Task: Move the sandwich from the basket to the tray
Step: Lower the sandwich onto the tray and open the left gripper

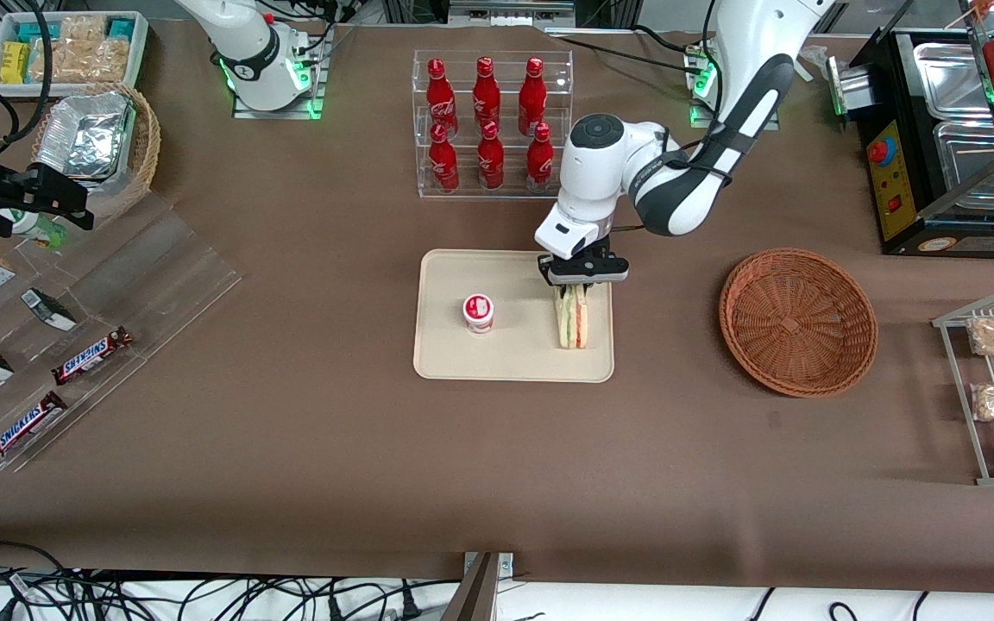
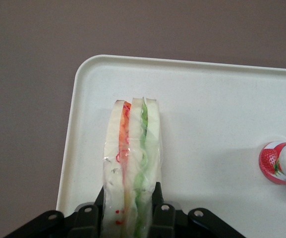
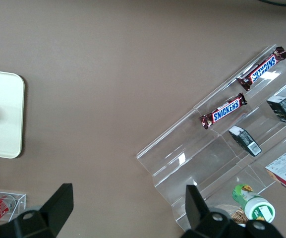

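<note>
A triangular wedge sandwich in clear wrap, pale bread layered with red, yellow and green filling, stands on its edge on a flat, cream-beige rectangular tray with rounded corners and a low rim, at the centre of the front view. The sandwich sits along the tray's edge toward the working arm's end of the table, its cut face turned up. The left arm's black two-finger gripper grips the wedge at its end farther from the front camera, fingers pressed against both bread faces. A round, shallow, reddish-brown woven wicker basket lies empty at centre right, well apart from the tray.
</note>
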### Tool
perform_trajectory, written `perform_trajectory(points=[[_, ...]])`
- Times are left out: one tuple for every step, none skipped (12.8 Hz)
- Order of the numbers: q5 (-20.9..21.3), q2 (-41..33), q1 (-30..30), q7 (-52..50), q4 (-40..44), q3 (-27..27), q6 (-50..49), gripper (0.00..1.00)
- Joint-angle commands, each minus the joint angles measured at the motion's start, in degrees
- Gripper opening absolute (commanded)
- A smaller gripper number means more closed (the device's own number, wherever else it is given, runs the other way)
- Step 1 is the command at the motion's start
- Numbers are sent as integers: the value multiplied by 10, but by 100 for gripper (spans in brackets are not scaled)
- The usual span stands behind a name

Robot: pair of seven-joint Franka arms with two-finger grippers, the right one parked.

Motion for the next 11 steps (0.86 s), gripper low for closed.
perform_trajectory(points=[[17, 24, -8, -14, 37, 1, -20, 39], [17, 23, -8, -14, 37, 1, -24, 41], [17, 24, -8, -14, 37, 1, -24, 45], [17, 24, -8, -14, 38, 1, -24, 48], [17, 24, -8, -14, 38, 1, -24, 57], [17, 24, -8, -14, 38, 1, -24, 63], [17, 24, -8, -14, 38, 1, -24, 74], [17, 23, -5, -13, 38, 1, -24, 90], [17, 22, -1, -12, 38, 1, -24, 100], [16, 21, -1, -12, 38, 1, -24, 100], [9, 18, -1, -12, 38, 1, -30, 100]])
